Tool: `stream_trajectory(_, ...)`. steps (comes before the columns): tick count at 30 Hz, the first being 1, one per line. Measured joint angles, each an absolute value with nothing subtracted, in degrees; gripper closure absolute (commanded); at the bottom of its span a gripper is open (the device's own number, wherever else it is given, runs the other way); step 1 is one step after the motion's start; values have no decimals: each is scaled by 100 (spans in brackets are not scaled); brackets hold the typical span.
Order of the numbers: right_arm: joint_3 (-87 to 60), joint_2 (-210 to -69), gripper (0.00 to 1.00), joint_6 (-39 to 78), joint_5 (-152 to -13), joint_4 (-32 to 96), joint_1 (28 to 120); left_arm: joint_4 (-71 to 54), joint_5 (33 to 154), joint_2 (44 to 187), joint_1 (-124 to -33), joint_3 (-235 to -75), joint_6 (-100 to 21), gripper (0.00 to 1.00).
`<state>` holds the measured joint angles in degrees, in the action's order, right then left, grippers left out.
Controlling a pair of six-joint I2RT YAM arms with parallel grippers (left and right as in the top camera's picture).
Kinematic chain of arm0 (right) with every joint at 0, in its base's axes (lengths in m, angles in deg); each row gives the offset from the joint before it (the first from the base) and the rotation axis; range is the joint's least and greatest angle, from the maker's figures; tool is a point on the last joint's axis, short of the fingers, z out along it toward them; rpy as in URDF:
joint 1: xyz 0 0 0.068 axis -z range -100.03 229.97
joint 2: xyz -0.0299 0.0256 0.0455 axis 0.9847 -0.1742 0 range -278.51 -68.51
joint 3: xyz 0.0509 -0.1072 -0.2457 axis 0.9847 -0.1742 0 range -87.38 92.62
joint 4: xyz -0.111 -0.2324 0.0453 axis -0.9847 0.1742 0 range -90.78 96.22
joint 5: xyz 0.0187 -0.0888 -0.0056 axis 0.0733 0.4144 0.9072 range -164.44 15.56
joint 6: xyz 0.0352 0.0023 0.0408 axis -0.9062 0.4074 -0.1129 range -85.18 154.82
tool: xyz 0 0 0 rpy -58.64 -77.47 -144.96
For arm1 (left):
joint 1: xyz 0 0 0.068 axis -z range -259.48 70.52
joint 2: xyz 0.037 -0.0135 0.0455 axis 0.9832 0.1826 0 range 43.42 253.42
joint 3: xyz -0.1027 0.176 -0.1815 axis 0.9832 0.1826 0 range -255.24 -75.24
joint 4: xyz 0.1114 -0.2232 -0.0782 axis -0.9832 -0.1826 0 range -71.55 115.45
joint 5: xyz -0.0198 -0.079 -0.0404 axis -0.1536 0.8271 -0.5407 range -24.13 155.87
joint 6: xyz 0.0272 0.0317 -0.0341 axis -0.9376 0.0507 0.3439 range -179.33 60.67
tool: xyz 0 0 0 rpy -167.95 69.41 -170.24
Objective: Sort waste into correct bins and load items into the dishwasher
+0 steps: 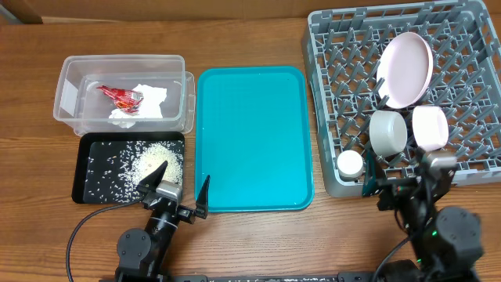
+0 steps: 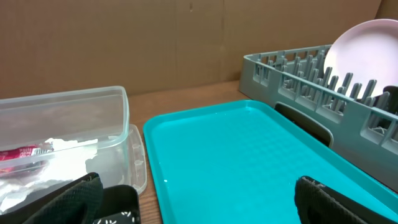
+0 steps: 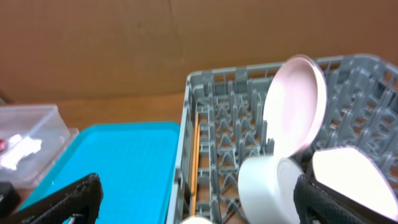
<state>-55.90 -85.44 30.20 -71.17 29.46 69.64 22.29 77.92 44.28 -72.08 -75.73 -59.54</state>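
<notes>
Across the table [image 1: 31, 164], packet [image 1: 119, 96] and napkin [image 1: 153, 98] are binned in the tub [image 1: 70, 78] at 10 o'clock, rice [image 1: 149, 160] in the black tray [image 1: 88, 186]. The plate [image 1: 405, 69] is propped by rack [image 1: 470, 47] pegs; both jaws are spread, empty.

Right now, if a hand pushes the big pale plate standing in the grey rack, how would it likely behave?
The plate leans on edge among the pegs of the rack, so it would probably tip rather than slide. It looks rigid and glossy, likely slippery to pinch.

The wooden table [image 1: 35, 157] carries 4 things: clear tub [image 1: 121, 59], black tray [image 1: 81, 168], teal tray [image 1: 250, 141], grey dish rack [image 1: 317, 94]
</notes>
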Motion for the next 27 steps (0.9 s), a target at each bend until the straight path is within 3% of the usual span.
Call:
stream_trajectory(12,-7987,-6977,0,3020,-7288,1215,7015,2227,7790,4428,-7208,-7573,-5954,0)
stream_trajectory(18,-8540,-6933,0,3016,-7296,376,7017,2227,7792,4428,-7208,-7573,-5954,0)
stream_trajectory(27,-8634,-6929,0,3018,-7294,419,7019,2227,7790,4428,-7208,-7571,-5956,0)
